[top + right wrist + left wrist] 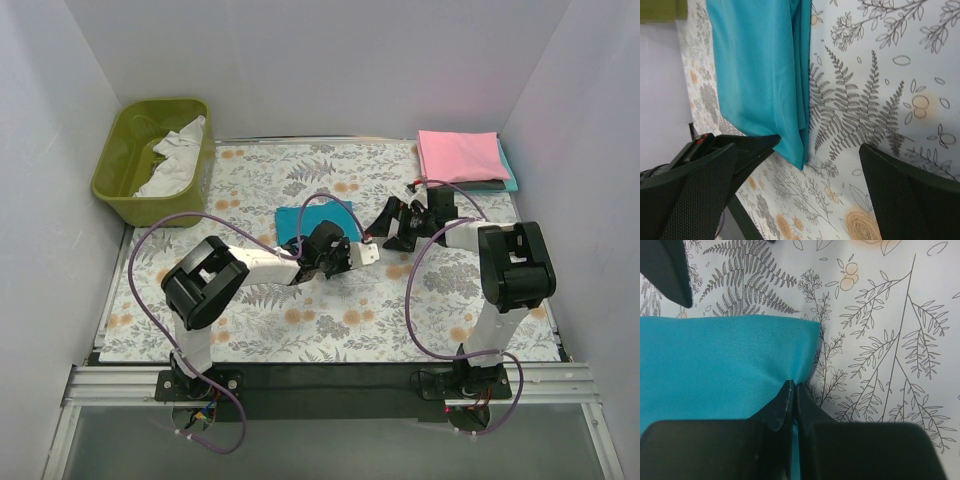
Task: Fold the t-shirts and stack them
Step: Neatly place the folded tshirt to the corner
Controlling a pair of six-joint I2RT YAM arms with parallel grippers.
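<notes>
Robot lab test cell: plain white walls box in table on three sides, left arm and right arm bolted to aluminium rail, loose purple cables, floral table cloth as work surface

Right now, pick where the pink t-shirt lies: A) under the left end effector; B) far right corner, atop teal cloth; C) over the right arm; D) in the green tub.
B: the pink t-shirt lies folded at the far right corner, teal cloth showing under its right edge.

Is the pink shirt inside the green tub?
No, the pink shirt lies folded at the far right corner, away from the green tub.
</notes>
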